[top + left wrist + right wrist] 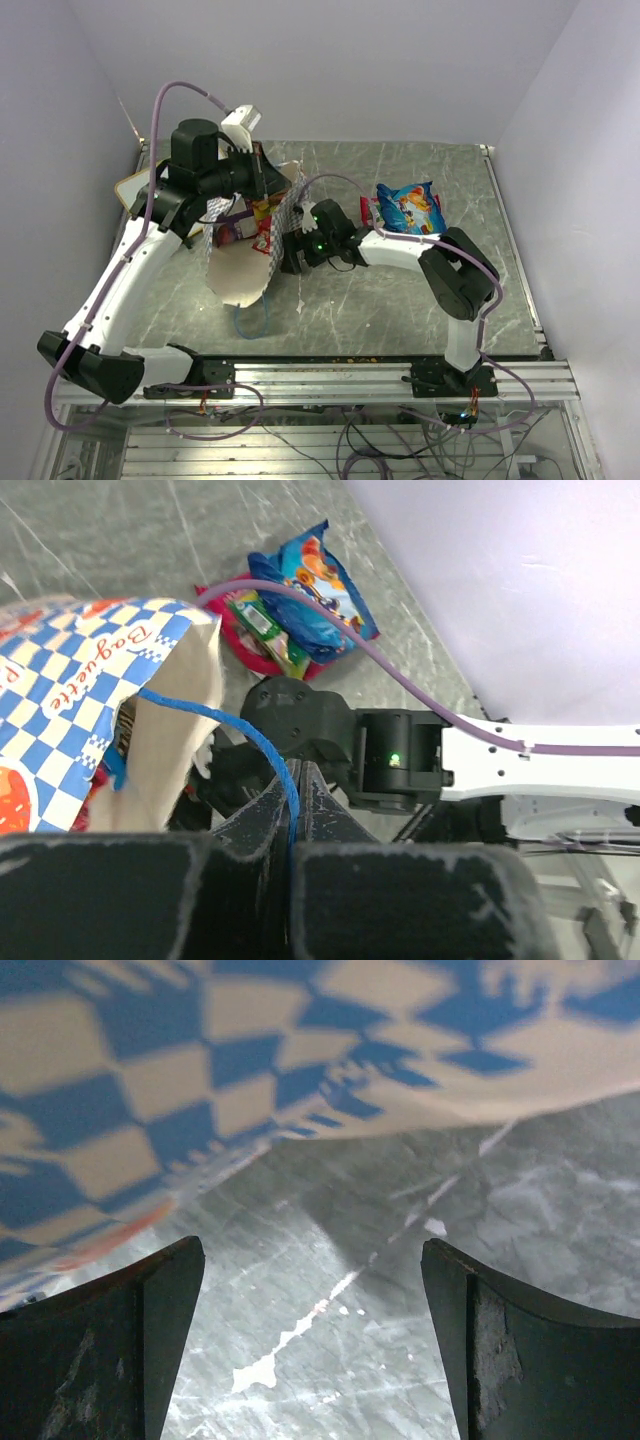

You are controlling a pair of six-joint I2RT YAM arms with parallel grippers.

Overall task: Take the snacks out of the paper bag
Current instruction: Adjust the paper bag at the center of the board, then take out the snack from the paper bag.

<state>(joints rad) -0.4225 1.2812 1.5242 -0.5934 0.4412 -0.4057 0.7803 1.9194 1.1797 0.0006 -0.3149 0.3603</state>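
Grey table (400, 310) under paper bag (240, 275) (pale walls (350, 70))

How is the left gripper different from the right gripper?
The left gripper is shut, pinching the blue cord of the bag; the right gripper is open and holds nothing. The left gripper is at the bag's top; the right gripper is beside its checked side. Both are black and close to the bag.

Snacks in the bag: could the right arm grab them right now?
Probably not directly: the open right claw sits low by the table, facing the bag's checked outer wall, and the snacks seem to lie behind it.
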